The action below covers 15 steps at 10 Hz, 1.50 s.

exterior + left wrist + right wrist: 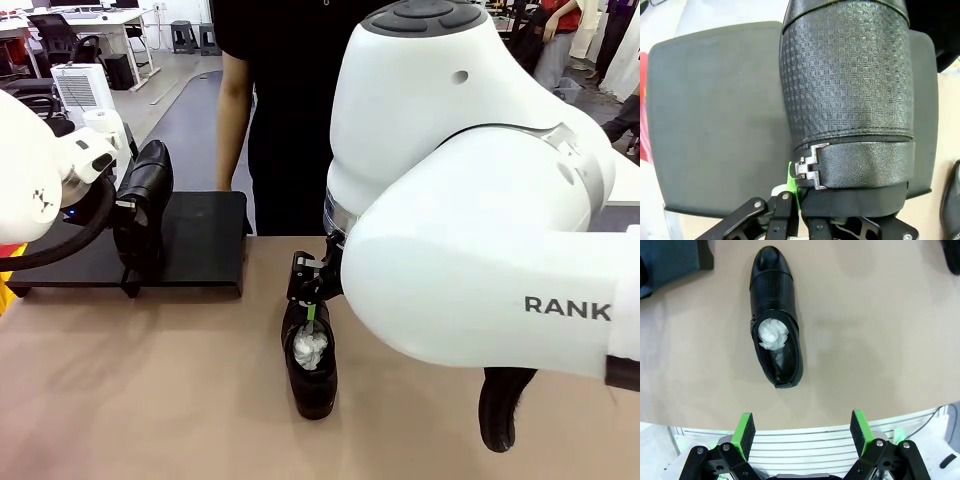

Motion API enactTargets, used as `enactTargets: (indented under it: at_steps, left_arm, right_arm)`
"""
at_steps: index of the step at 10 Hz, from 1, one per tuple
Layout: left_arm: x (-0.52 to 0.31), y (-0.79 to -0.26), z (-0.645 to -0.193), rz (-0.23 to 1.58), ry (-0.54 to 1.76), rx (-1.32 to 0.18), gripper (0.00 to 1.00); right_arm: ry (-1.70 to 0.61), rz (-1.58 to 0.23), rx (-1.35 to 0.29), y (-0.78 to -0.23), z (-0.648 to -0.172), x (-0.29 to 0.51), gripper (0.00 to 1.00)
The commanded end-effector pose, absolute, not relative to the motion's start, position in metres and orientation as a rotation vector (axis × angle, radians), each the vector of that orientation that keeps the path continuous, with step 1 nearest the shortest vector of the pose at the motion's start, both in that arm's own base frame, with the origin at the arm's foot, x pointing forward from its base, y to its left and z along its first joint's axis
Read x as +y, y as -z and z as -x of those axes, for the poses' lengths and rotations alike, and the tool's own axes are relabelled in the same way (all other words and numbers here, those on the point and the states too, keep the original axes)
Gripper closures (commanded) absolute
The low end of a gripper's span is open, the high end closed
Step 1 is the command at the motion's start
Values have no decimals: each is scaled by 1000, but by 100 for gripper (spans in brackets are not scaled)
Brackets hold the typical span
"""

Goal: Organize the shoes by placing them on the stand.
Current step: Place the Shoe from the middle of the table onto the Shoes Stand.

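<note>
Foremost, right arm [470,220]: right gripper [802,427] wide, empty, above mid-table shoe [775,340]; left gripper [800,205] clamped on second shoe [847,100] over stand [715,125], far-left corner of table [150,400]. Risk: released shoe may tip or slide off.

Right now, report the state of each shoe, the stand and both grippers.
left gripper, shut on the held shoe.
held shoe, clamped, toe away from the gripper, over the stand.
stand, right part bare.
middle shoe, upright on the table, paper inside, ungripped.
right gripper, open, above the middle shoe.
third shoe, on the table, partly hidden by the right arm.
</note>
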<state>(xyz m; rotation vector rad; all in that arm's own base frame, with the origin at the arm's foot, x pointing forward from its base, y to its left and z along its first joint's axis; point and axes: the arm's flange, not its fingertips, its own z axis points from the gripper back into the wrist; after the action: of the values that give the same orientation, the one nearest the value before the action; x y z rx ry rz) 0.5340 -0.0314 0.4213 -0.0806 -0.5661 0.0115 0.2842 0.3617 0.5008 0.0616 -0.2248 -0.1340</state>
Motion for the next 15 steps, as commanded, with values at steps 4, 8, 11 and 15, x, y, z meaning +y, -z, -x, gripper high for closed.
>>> enactTargets:
  at_steps: [4, 8, 11, 15]
  left_arm:
    - [-35, -422, -545, 121, 1, -531, 24]
    - [-36, -435, -529, 44, 3, -570, 0]
    - [-55, -459, -493, 79, 57, -541, 0]
    - [-36, -445, -527, 57, 30, -575, 0]
  right_arm:
    - [152, -71, -220, -503, -286, 365, 0]
    - [152, -71, -220, -503, -286, 365, 0]
    - [134, -62, -225, -501, -284, 362, 0]
    - [71, -130, -292, -547, -225, 330, 0]
